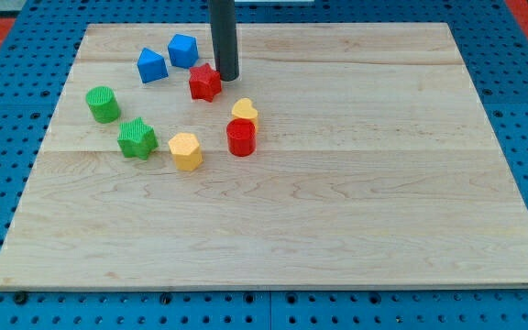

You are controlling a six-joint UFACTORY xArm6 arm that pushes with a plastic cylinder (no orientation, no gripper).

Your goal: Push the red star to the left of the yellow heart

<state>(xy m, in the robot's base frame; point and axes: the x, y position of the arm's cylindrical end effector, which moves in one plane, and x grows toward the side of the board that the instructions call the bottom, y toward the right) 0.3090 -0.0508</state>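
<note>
The red star [205,82] lies on the wooden board [356,183] in the upper left part of the view. The yellow heart [245,111] lies below and to the right of it, a short gap apart. My tip [226,76] stands at the star's right side, touching it or nearly so. The dark rod rises from there out of the view's top.
A red cylinder [241,138] sits just below the yellow heart, touching it. A yellow hexagon block [185,151], a green star [137,138] and a green cylinder [104,104] lie to the left. Two blue blocks [151,66] [183,49] lie left of the rod.
</note>
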